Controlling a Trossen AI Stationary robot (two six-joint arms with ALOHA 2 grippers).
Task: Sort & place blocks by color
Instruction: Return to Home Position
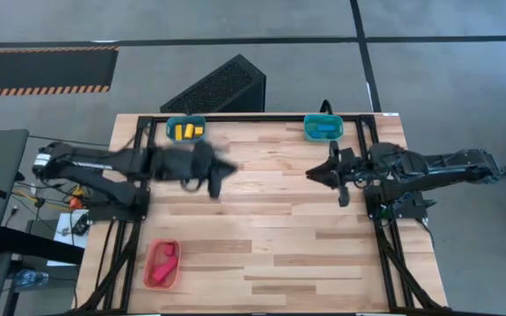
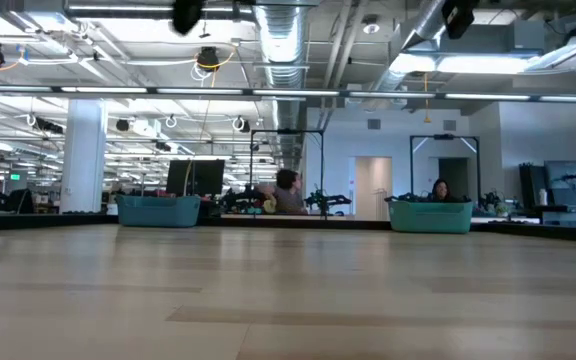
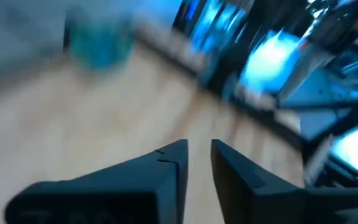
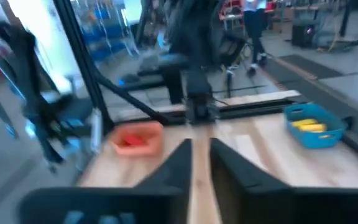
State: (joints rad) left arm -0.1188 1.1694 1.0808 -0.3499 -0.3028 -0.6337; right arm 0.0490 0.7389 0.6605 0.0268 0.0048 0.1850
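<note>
no block lay loose on the wooden table (image 1: 262,228); every one in view already sat in a tray. the yellow blocks (image 1: 185,132) lay in the teal tray (image 1: 170,130) just beyond the left gripper (image 1: 224,178), the nearer arm to them. the blue blocks (image 1: 326,128) filled a second teal tray (image 1: 308,129) near the right gripper (image 1: 316,175). the red blocks (image 1: 164,262) lay in the orange tray (image 1: 150,266), well apart from both. each gripper's fingers stood slightly parted, pinching nothing.

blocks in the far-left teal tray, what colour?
Yellow blocks in the small teal tray; clearest in the high view.
</note>
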